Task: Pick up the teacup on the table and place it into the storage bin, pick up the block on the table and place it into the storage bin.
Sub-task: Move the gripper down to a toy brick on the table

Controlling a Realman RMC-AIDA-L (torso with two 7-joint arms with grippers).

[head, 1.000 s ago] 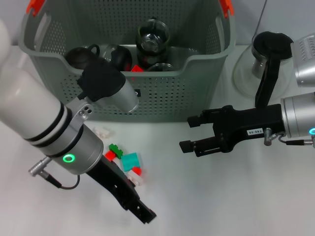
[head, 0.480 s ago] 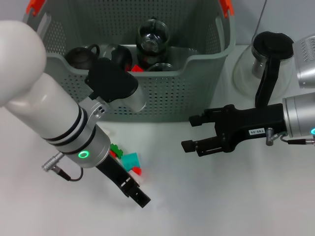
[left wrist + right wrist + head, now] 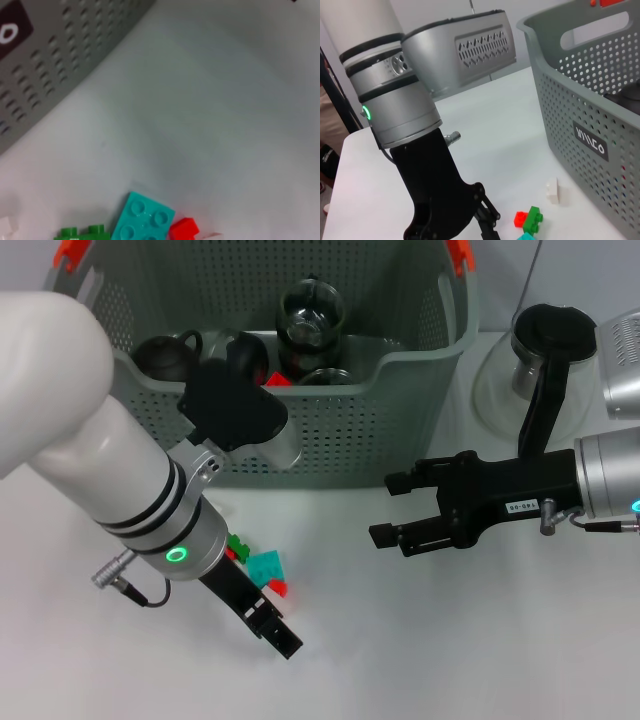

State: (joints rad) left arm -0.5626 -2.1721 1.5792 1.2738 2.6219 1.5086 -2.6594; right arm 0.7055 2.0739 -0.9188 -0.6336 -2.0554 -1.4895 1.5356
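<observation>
The storage bin (image 3: 400,390) stands at the back of the table (image 3: 450,640), with dark round pots and a glass pot inside it. No teacup shows on the table. A small cluster of blocks lies in front of the bin: a teal block (image 3: 265,566), a green one (image 3: 237,543) and a red one (image 3: 277,587). The left wrist view shows the teal block (image 3: 144,220) close up. My left gripper (image 3: 284,642) hangs just in front of the cluster, its arm covering part of it. To the right my right gripper (image 3: 388,510) is open and holds nothing.
A glass kettle with a black lid and handle (image 3: 540,350) stands at the back right beside the bin. A small white block (image 3: 552,191) lies near the bin's front wall (image 3: 580,125). Bare tabletop spreads across the front and right.
My left arm has swung toward the bin, and its gripper has drawn back up the table to the blocks. The right arm has barely moved.
</observation>
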